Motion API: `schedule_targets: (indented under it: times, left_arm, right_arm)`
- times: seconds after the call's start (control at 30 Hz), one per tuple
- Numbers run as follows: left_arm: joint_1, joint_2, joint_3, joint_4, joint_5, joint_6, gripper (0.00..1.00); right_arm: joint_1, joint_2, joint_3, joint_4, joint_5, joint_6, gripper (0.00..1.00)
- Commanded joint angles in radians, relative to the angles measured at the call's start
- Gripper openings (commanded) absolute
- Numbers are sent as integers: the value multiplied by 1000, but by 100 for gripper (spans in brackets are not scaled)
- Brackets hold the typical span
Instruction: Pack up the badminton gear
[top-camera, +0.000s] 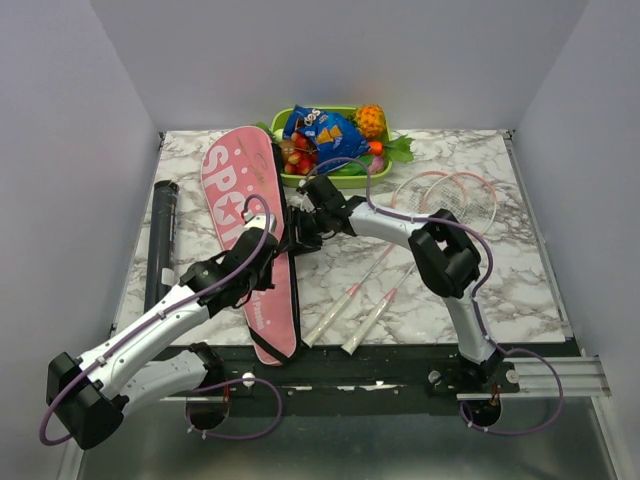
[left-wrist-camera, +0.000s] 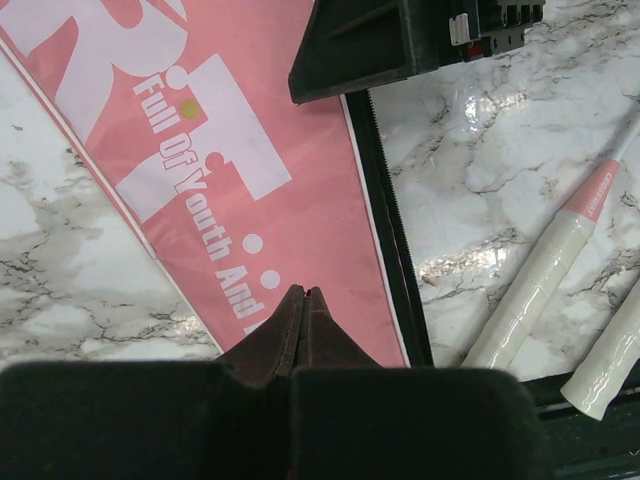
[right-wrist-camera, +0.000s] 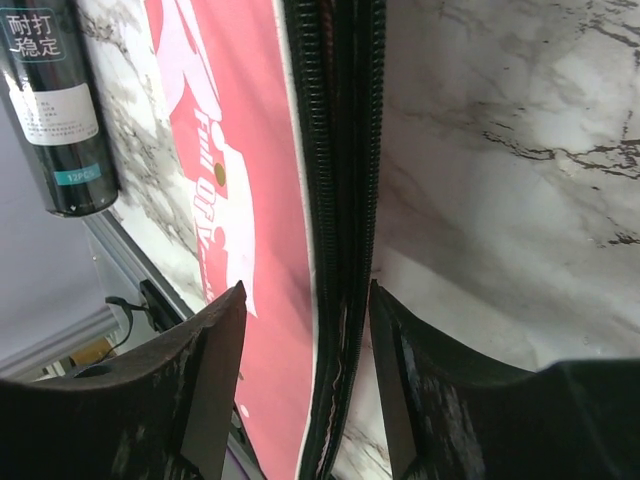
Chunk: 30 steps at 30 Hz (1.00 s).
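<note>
Pink bag (top-camera: 240, 190) lies flat left of centre on the table (top-camera: 500, 280), both rackets (top-camera: 340, 305) outside it, just to its right. Left gripper (left-wrist-camera: 303, 300), fingers pressed together, sits over its narrow end; right gripper (right-wrist-camera: 306, 295) is spread astride its zipper edge (right-wrist-camera: 335, 150) (the green tray (top-camera: 345, 109) beyond holds toy fruit (top-camera: 370, 120)).

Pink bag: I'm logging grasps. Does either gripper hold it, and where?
Right gripper open, straddling the zipper edge of the pink bag, not clamped. Left gripper shut over it; hold unclear.
</note>
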Motion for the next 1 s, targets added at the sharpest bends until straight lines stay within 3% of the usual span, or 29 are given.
schedule_targets:
  times: [0.0,0.1,0.23,0.53,0.77,0.97]
  left_arm:
    - [-4,11,14,-2,-18,3,0]
    - [-4,18,14,5,-8,8,0]
    - [-4,20,27,13,1,18,0]
    - [-4,-48,27,28,-40,38,0]
    - [-4,-89,11,39,-88,49,0]
    - [-4,-97,5,39,-97,66,0]
  right_arm:
    - [12,17,40,18,-31,-4,60]
    - [15,35,62,17,-44,-6,56]
    - [15,58,95,20,-64,-28,1]
    - [14,-153,69,72,98,-197,0]
    - [14,-305,23,130,228,-245,0]
    - [11,-448,-59,129,457,-205,1]
